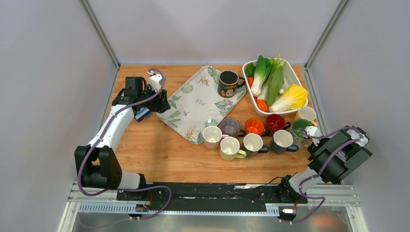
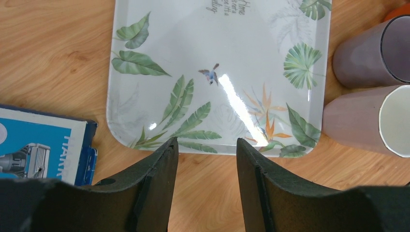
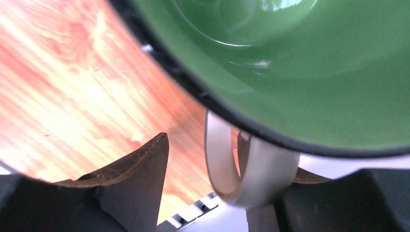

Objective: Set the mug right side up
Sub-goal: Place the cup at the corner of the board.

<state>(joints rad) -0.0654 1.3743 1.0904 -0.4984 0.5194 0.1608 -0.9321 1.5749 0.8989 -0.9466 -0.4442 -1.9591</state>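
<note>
A leaf-print tray (image 1: 191,102) lies between a blue, perhaps cardboard, box (image 2: 38,145) and vegetables (image 1: 273,84).

The mug (image 3: 290,58) is green inside; the tray (image 2: 251,43) bears green leaves

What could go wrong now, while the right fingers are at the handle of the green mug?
1. The handle of the green mug sits beside one of the right fingers, with a gap to the other; a grip on this thin loop may let the mug swing or slip.
2. The cream mug and the blue-handled mug stand close by, so a lift or turn could knock them.
</note>
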